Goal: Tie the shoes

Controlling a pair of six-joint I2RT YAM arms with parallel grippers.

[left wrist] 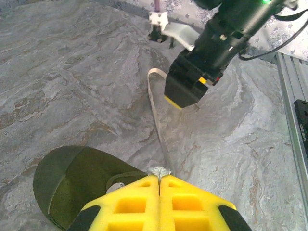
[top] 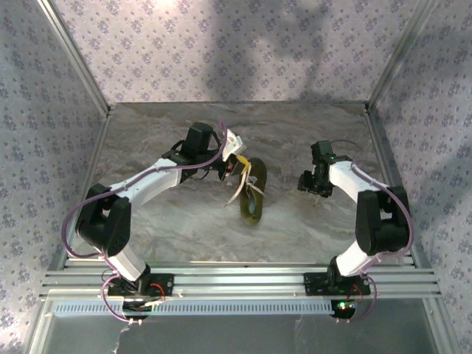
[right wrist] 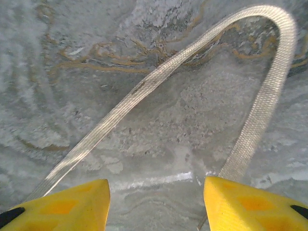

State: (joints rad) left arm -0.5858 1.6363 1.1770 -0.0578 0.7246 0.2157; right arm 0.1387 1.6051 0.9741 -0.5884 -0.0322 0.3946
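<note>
Pinching a lace [left wrist: 157, 120] by the shoe [left wrist: 67, 183], left jaws are clamped; right jaws gape over its loop.

Grey marbled table [top: 295, 236] enclosed by lilac floral-patterned walls [top: 243, 51]

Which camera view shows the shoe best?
Top external: the olive shoe is visible whole, from above. The left wrist view shows one end up close; the right wrist view shows its lace.
</note>
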